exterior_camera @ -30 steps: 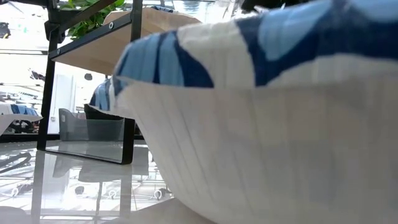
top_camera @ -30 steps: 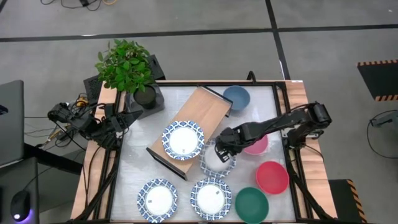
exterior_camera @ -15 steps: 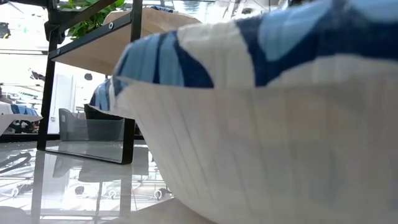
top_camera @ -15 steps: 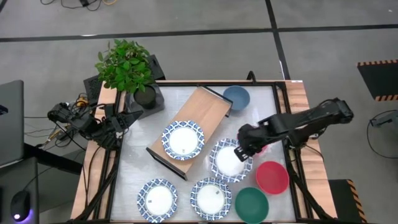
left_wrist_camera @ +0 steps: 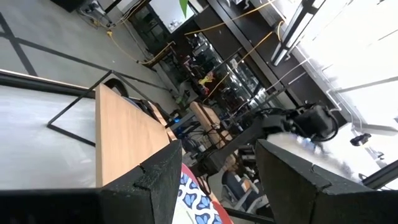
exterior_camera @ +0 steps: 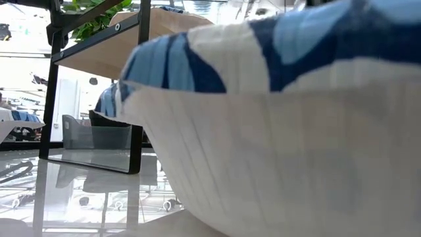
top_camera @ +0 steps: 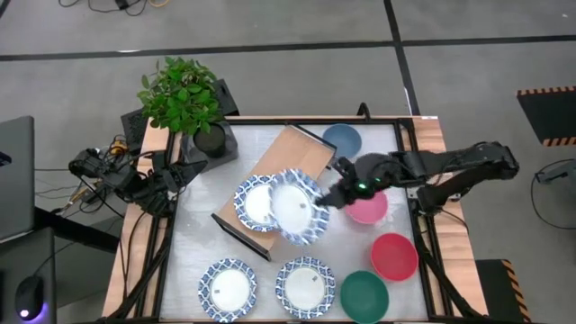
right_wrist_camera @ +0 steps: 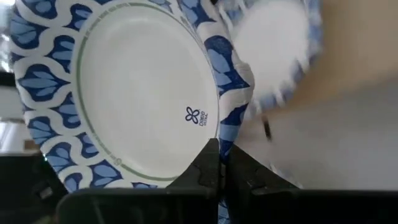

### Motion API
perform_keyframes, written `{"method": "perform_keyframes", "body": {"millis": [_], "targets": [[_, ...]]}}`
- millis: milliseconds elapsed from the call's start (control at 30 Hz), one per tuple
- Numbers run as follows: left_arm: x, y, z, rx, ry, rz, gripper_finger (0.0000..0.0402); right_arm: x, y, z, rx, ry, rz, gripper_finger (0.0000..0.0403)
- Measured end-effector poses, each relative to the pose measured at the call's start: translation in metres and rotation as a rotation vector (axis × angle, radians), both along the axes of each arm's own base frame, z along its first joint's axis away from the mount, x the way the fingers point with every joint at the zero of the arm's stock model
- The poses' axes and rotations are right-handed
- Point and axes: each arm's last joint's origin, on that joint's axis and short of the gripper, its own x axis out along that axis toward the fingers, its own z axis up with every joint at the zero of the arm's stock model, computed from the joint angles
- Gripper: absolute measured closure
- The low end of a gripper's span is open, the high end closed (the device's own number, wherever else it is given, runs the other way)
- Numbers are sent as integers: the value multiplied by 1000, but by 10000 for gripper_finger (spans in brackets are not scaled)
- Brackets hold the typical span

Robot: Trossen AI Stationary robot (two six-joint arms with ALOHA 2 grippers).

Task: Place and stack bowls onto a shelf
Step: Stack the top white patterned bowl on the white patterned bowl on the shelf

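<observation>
My right gripper (top_camera: pixel 329 198) is shut on a white dish with a blue patterned rim (top_camera: pixel 297 209), carried above the light-wood shelf (top_camera: pixel 290 160). Under it, a second patterned dish (top_camera: pixel 250 202) sits on the shelf board. Two more patterned dishes (top_camera: pixel 228 288) (top_camera: pixel 304 286) rest on the table near its near edge. One of them (exterior_camera: pixel 263 131) fills the low view. The slate blue bowl (top_camera: pixel 343 139), pink bowl (top_camera: pixel 371 209), red bowl (top_camera: pixel 393 255) and teal bowl (top_camera: pixel 364 294) stand on the table to the right. My left gripper (top_camera: pixel 184 171) waits open at the table's left edge. My right gripper pinches the dish by its rim (right_wrist_camera: pixel 227 132), on the side toward the table's right, one finger on the inner face and one on the outer. The fingers (right_wrist_camera: pixel 208 167) come slanting from the right. The dish is lifted clear and tipped, overlapping the dish on the shelf.
A potted plant (top_camera: pixel 180 94) stands at the far left corner beside the shelf's far end. The shelf lies slantwise across the table's middle, with black frame ends (top_camera: pixel 241 236). Bare tabletop (top_camera: pixel 193 243) shows left of the shelf.
My right gripper took the patterned dish from the table by the shelf's right side. It first drew it a little toward the near right, then lifted it and carried it left and farther over the shelf. The dish now hangs tipped above the dish on the shelf.
</observation>
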Motion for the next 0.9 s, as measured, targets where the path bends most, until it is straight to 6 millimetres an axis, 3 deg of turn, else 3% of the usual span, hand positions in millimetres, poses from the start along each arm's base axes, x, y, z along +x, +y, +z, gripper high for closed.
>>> {"method": "perform_keyframes", "body": {"millis": [233, 400, 667, 900], "targets": [[0, 0, 0, -1, -1, -2, 212, 43, -23, -19, -40, -8, 8, 372], [0, 0, 0, -2, 2, -1, 212, 72, -34, -18, -101, 19, 44, 372], [0, 0, -1, 0, 10, 2, 212, 96, -47, -7, -239, 228, 87, 372], [0, 0, -2, 1, 16, 10, 212, 114, -51, -13, -290, 372, 119, 372]]}}
